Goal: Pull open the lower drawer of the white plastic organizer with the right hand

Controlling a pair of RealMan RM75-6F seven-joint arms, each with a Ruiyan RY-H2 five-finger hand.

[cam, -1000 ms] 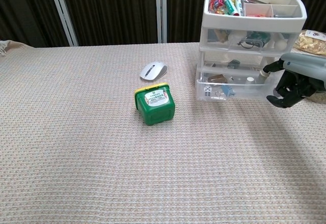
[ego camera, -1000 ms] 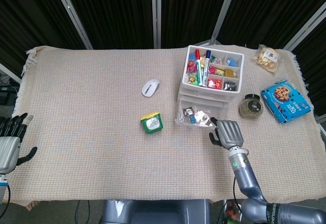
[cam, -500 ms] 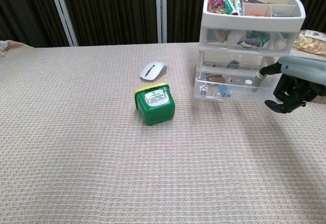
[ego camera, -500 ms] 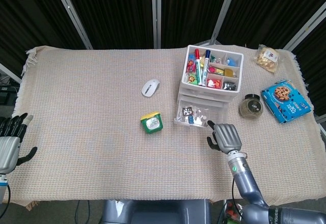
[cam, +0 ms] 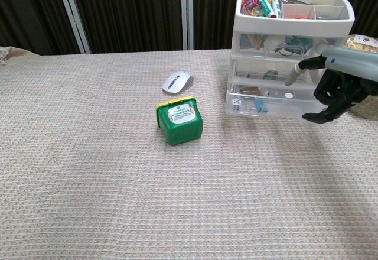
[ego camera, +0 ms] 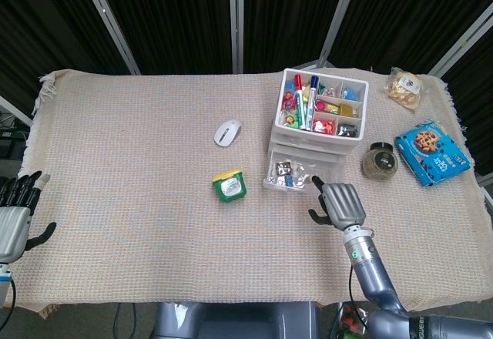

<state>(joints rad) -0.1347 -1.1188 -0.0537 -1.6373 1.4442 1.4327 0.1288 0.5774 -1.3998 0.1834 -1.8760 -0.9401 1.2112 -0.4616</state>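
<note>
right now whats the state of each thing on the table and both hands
lower drawer: pulled partly out, small items inside
upper drawer: pushed in
organizer top tray: open, holds markers and small items
right hand: fingers curled, at the lower drawer's front right corner
left hand: holds nothing, at the table's left edge
green box: lid on, lying on its side
glass jar: lid on
cookie box: lying flat

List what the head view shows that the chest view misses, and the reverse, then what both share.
Only the head view shows the left hand at the table's left edge and the cookie box. Only the chest view shows the organizer's stacked drawer fronts, including the upper drawer. Both show the white organizer, its lower drawer pulled out, the right hand beside it, the green box and the mouse.
</note>
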